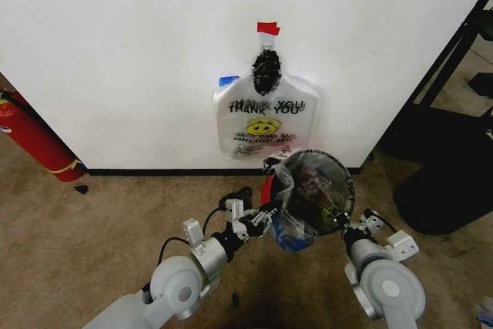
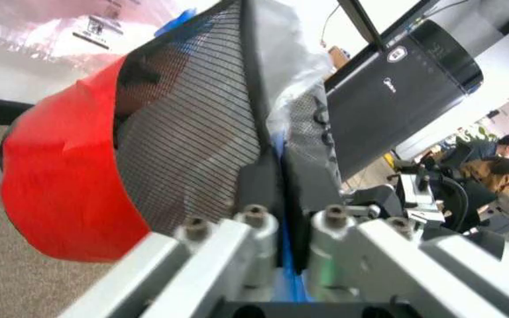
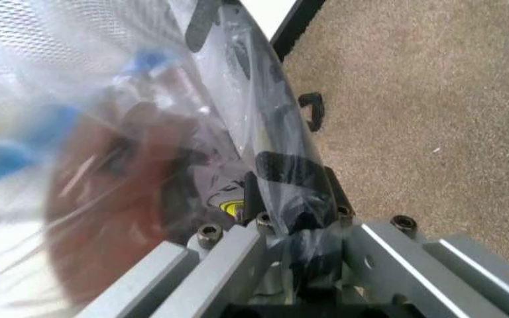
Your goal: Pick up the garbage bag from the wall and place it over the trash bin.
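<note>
Head view
- wall [image 1: 115,52]: white, across the upper frame, with a black baseboard along its foot.
- garbage bag on wall [image 1: 266,117]: upper centre, hanging under a red tape tab [image 1: 268,28]; black "THANK YOU" lettering and a yellow smiley.
- trash bin [image 1: 317,182]: lower centre, tipped so its round mouth faces the camera, held between both arms above the carpet [image 1: 92,213].
- bag in bin [image 1: 291,225]: clear plastic with blue print lines the mouth and spills over the lower left rim.
- left tool [image 1: 266,217]: lower centre, at the bin's left rim.
- right tool [image 1: 343,225]: at the bin's lower right rim.
- fire extinguisher [image 1: 35,140]: red, far left edge.

Left wrist view
- left tool [image 2: 281,225]: narrow, closed on the bag's blue plastic beside the bin's black rim.
- bin wall [image 2: 193,146]: black mesh, centre; red base at the left.

Right wrist view
- right tool [image 3: 294,212]: narrow, clamped on the bin rim through the clear plastic, lower centre.
- carpet: right side of frame.
</note>
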### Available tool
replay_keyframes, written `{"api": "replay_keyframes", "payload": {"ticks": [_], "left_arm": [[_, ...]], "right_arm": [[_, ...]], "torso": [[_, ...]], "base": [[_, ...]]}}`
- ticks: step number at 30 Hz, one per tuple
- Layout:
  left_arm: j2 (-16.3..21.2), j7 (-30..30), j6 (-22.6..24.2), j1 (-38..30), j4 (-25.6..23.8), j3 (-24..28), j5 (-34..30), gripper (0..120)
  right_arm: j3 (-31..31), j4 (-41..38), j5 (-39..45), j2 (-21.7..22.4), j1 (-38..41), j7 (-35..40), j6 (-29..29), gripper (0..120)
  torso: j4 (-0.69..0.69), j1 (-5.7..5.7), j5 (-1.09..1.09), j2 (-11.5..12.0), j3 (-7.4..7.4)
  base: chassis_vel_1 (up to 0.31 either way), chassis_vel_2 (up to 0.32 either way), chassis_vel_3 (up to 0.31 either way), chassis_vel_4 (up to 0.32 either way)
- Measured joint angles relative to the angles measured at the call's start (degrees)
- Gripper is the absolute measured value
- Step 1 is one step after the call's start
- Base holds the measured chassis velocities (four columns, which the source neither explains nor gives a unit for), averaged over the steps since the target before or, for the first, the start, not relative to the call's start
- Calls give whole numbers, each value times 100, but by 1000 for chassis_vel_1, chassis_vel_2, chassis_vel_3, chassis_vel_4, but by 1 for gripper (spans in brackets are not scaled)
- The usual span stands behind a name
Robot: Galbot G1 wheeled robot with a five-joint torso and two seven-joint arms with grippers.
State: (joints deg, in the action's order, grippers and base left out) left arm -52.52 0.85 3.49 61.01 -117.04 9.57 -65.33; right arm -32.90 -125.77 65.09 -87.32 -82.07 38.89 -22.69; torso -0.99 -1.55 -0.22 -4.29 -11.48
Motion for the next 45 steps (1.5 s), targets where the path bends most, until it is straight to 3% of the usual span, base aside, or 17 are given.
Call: {"api": "replay_keyframes", "payload": {"ticks": [20, 26, 45], "left_arm": [[-93, -87, -126, 136, 168, -126, -95, 0], [-396, -218, -148, 259, 402, -221, -158, 0], [-801, -240, -189, 102, 946, -200, 51, 0]], "right_arm": [[-40, 17, 52, 0, 28, -3, 0, 0], [-48, -53, 134, -9, 28, -1, -28, 0], [-37, -144, 252, -25, 6, 35, -106, 0]], "torso": [[-1, 0, 0, 0, 0], [0, 0, 0, 0, 0], [0, 0, 1, 0, 0]], "base": [[0, 0, 0, 0], [0, 0, 0, 0], [0, 0, 0, 0]]}}
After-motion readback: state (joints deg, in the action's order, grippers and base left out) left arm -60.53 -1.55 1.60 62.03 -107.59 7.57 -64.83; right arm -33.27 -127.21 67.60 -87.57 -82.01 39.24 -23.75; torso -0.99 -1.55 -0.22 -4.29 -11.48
